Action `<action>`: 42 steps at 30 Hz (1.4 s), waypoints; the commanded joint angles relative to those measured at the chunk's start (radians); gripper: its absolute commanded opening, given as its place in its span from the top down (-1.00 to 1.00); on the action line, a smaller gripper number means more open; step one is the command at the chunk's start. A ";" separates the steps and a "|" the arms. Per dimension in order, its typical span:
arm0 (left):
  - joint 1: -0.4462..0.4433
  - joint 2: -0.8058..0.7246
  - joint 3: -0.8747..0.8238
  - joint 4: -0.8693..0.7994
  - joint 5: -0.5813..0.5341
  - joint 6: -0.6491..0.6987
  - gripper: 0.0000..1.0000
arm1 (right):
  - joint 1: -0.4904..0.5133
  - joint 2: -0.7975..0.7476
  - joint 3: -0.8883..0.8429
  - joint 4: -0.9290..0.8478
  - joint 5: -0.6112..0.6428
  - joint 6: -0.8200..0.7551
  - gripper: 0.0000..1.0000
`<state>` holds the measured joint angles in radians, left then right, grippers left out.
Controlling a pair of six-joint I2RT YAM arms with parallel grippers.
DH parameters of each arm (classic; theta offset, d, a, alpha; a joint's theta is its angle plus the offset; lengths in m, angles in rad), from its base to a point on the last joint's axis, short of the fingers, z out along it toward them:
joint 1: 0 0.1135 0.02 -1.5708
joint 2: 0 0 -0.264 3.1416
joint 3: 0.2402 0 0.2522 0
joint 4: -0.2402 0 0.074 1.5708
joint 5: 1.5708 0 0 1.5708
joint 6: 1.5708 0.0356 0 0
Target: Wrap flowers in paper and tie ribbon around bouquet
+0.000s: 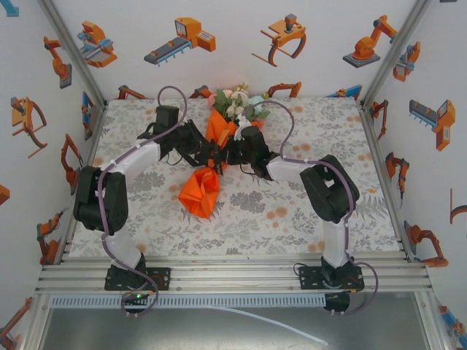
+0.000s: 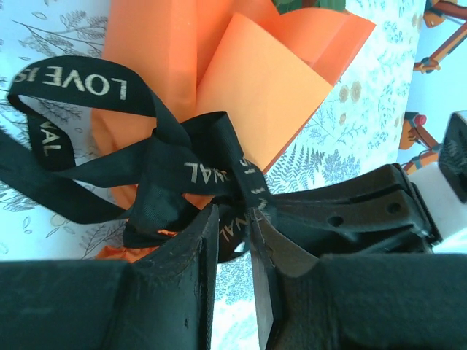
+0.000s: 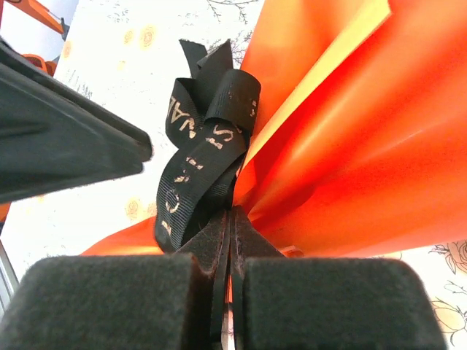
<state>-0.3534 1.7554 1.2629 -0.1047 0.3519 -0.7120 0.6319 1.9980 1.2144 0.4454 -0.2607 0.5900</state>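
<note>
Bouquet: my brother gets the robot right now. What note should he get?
Left gripper: open a little, with a ribbon strand running between its jaws.
Right gripper: shut at the knot; unclear whether it pinches ribbon.
Things: flowers wrapped in the paper, lying on the table, blooms at the far side.
Done: wrapping; the ribbon is round the waist but not yet fully knotted.
Left: probably finish the knot, then back both grippers off.
</note>
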 commanded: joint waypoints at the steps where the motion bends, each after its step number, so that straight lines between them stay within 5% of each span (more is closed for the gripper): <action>1: 0.000 -0.024 0.015 -0.068 0.030 0.057 0.41 | 0.009 -0.046 0.013 -0.045 0.003 -0.044 0.96; 5: -0.013 0.023 0.042 -0.029 0.181 0.047 0.27 | 0.017 -0.043 0.031 -0.069 0.005 -0.058 0.96; 12: -0.041 0.132 0.106 -0.082 0.128 0.055 0.20 | 0.025 -0.042 0.037 -0.068 -0.006 -0.064 0.96; 21: -0.027 0.137 0.079 -0.123 0.047 0.082 0.98 | 0.025 -0.065 0.022 -0.084 0.024 -0.071 0.97; 42: 0.019 0.072 0.033 -0.142 0.032 0.175 1.00 | 0.008 -0.185 -0.067 -0.146 0.132 -0.100 1.00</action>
<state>-0.3462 1.8679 1.3132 -0.2211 0.4118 -0.5785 0.6540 1.8786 1.1625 0.3244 -0.1650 0.5194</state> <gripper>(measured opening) 0.008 0.006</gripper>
